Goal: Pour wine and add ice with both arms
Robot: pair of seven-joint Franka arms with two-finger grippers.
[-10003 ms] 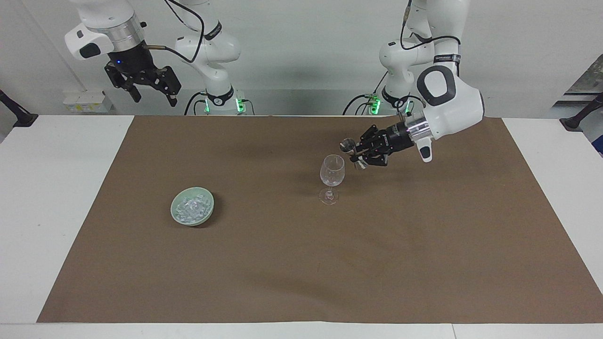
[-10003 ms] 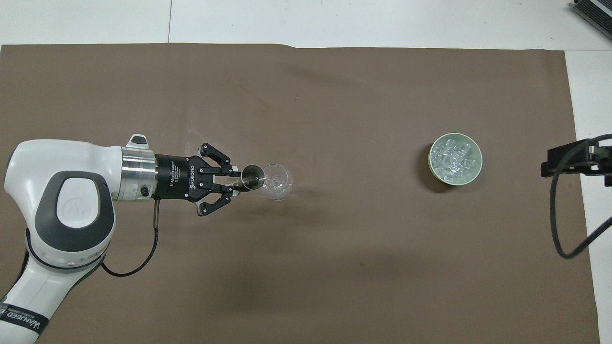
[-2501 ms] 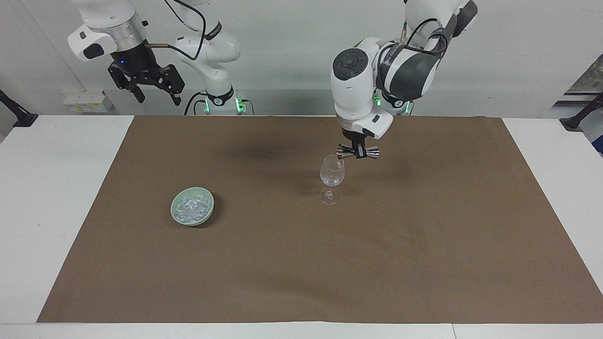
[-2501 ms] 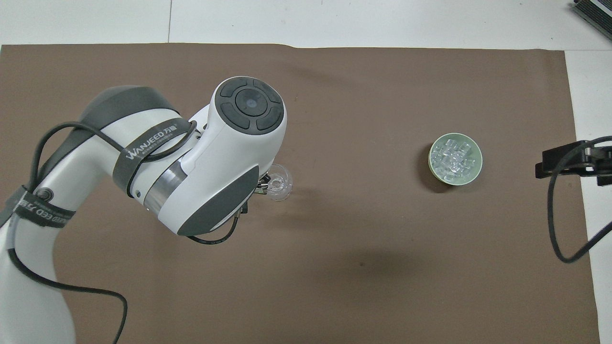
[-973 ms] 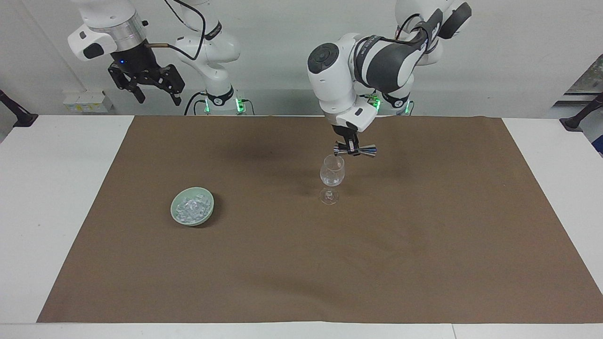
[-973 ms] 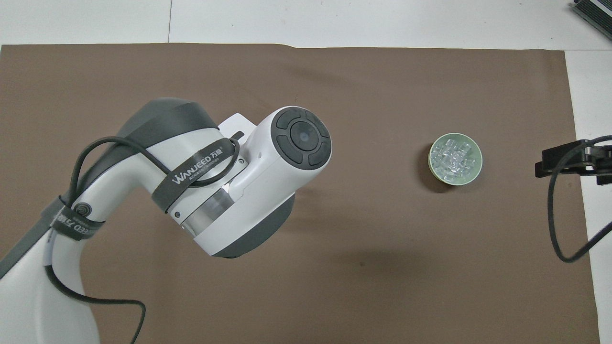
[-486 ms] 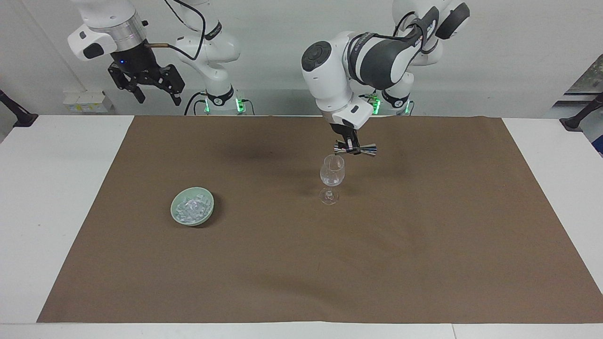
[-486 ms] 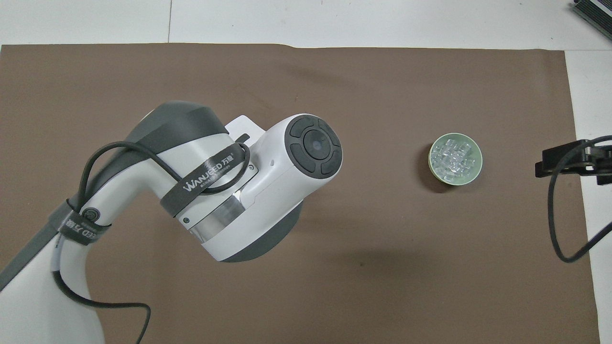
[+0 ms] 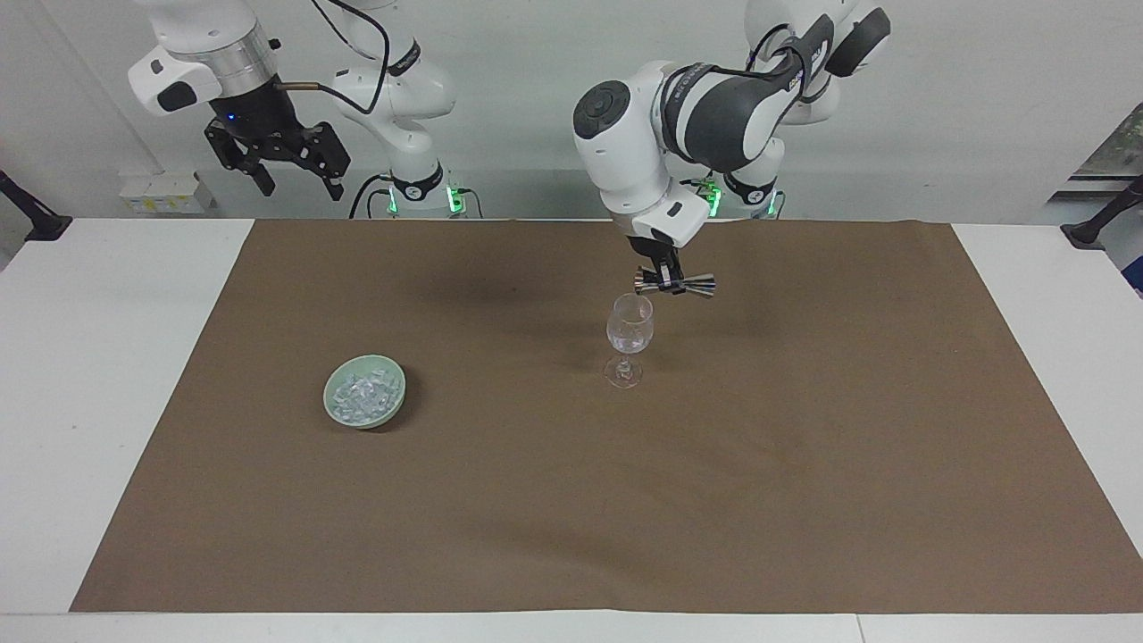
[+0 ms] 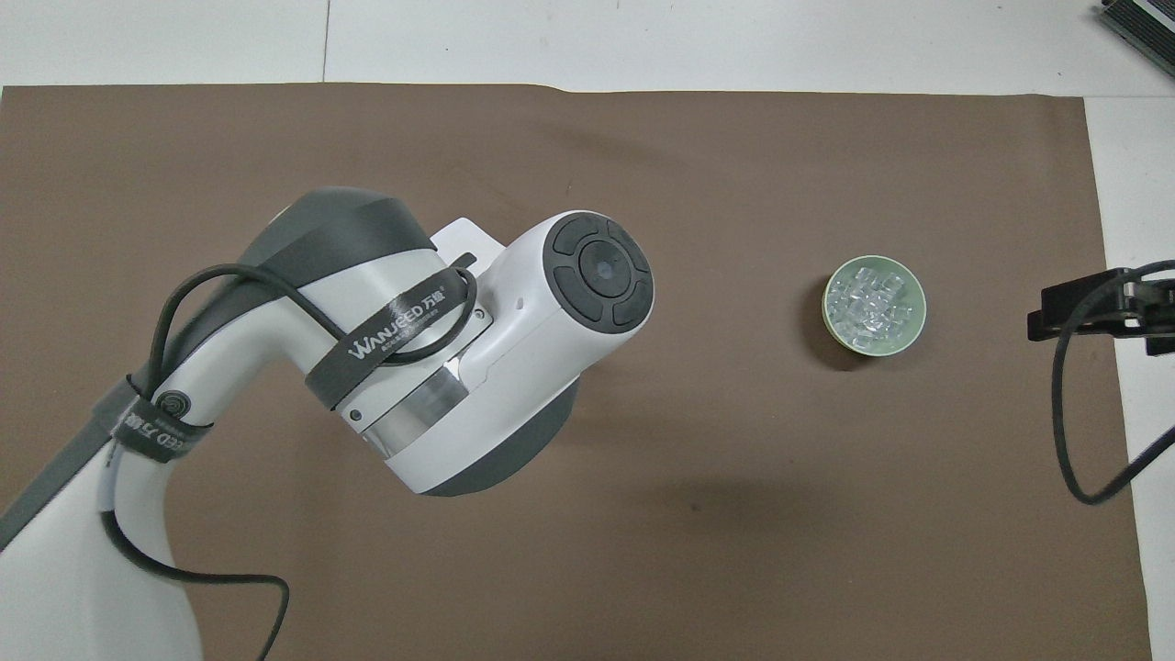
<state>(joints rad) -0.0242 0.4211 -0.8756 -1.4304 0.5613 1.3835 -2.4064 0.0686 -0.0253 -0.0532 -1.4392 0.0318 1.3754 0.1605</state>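
Brown mat [image 10: 643,551]; wine glass overhead hidden under left arm [image 10: 477,367].

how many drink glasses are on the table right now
1. The wine glass stands on the brown mat under the jigger held in the left gripper. The overhead view hides it under the arm; nothing else seems concealed.

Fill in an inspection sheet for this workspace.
Surface: brown paper mat on a white table.
Job's things: clear stemmed wine glass upright; pale green bowl of clear ice cubes toward the right arm's end.
Clutter: nothing seen.
Grippers: left gripper shut on a steel double-ended jigger, held sideways over the glass; right gripper open, waiting aloft.
Cables: black, trailing on both arms.
Surroundings: white wall.
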